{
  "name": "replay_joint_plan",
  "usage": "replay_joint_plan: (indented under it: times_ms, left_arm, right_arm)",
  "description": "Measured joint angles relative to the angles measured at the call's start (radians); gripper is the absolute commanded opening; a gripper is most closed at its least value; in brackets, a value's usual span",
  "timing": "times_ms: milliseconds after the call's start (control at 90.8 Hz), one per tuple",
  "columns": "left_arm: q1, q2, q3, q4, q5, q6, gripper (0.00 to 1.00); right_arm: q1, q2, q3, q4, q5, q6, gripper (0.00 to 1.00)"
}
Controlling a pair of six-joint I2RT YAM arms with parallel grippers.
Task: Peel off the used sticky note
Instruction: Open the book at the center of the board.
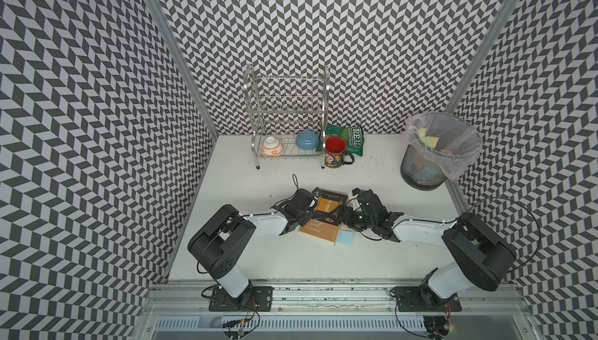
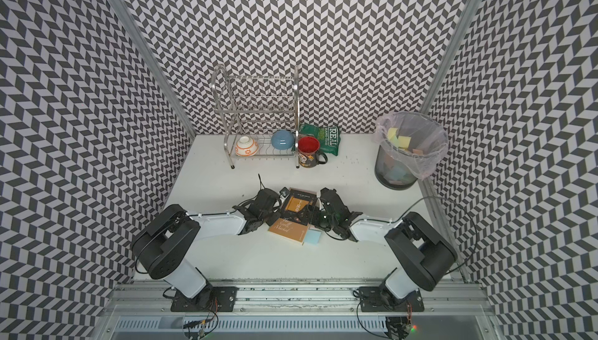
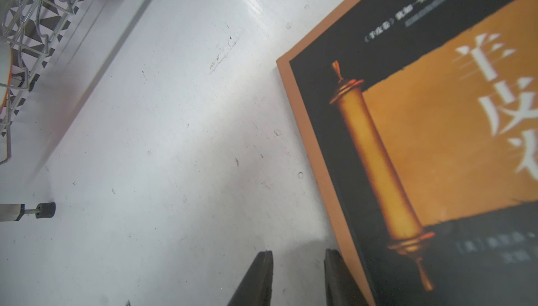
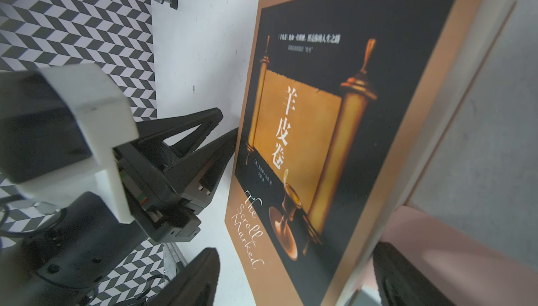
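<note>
Book (image 1: 320, 225) on table (image 1: 291, 257), note pad (image 1: 345, 237) beside it, bin (image 1: 430, 160) behind right

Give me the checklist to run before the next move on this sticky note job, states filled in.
1. Left gripper partly open, at the book's edge: ok.
2. Right gripper open, straddling the book's edge: ok.
3. Used sticky note located: cannot tell; only a pink blur beside the right gripper.
4. Blue pad lying at the book's near corner: ok.
5. Bin upright, liner open: ok.

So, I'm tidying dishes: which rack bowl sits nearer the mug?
The blue bowl, beside the mug; the white orange-patterned bowl sits farther off.
</note>
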Motion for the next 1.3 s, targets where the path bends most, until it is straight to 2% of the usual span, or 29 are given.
replay_joint_plan:
  times_ms: [1300]
  left_arm:
    - [0.0, 0.006, 0.005, 0.0, -0.008, 0.0, 0.34]
  right_arm:
    - [0.018, -0.043, 0.054, -0.081, 0.022, -0.061, 0.85]
